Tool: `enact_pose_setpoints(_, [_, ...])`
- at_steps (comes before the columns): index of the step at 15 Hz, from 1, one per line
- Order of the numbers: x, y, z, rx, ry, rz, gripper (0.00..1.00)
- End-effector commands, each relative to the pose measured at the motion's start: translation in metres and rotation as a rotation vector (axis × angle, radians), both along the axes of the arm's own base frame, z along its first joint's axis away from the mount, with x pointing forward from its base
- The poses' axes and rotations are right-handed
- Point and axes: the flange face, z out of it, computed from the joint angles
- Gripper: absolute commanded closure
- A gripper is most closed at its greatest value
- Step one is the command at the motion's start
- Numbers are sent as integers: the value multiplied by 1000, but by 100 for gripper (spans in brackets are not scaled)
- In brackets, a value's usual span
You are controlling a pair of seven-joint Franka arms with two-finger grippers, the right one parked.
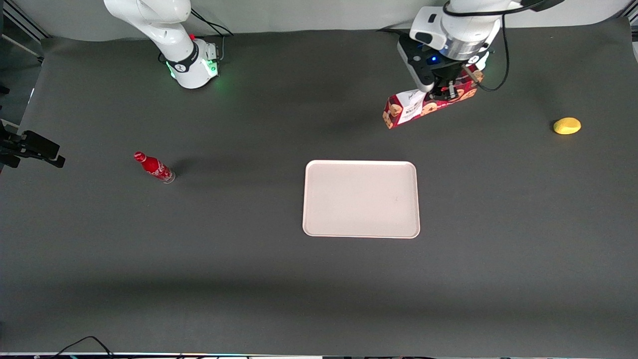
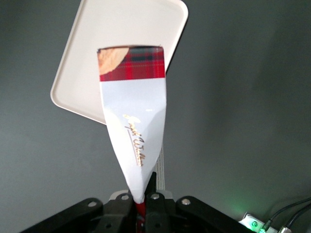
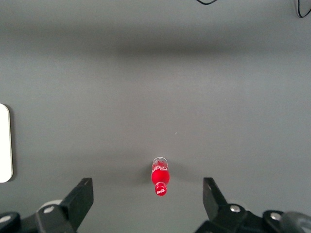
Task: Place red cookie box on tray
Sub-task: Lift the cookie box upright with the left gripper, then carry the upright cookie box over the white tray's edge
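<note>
Left gripper (image 1: 445, 91) clamped narrowly on long red tartan cardboard cookie box (image 1: 427, 103), lifted off table, at one o'clock from flat pale pinkish-white rectangular tray (image 1: 361, 198).

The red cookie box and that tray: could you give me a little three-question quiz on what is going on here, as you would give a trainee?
1. True or false: the red cookie box already lies on the tray.
2. What is the gripper doing? A) hanging open above the tray B) shut on the red cookie box, holding it off the table C) pressing on the yellow object
3. Which thing lies toward the parked arm's end of the table?

Key
1. False: the box is held in the air, farther from the front camera than the tray, which holds nothing.
2. B
3. The small red bottle.
</note>
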Motion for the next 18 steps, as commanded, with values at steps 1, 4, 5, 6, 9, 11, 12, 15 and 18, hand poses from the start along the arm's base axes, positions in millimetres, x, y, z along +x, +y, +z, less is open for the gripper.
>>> enact_pose_setpoints(1, [34,3,9,-18,32,149,100])
enact_pose_setpoints(4, [59,-9,6,-50,39,438,100])
enact_pose_setpoints(5, [70,-11,2,-65,41,520,100])
enact_pose_setpoints(6, [81,-12,-5,-68,45,596,100])
enact_pose_setpoints(9, [109,-6,-39,20,-17,868,100])
enact_pose_setpoints(11, [123,-5,-68,45,-18,1074,100])
enact_pose_setpoints(12, [129,-6,-85,47,2,1154,100])
enact_pose_setpoints(15, [141,-19,-121,28,49,1298,100])
enact_pose_setpoints(18, [157,-31,-173,-3,80,1288,100])
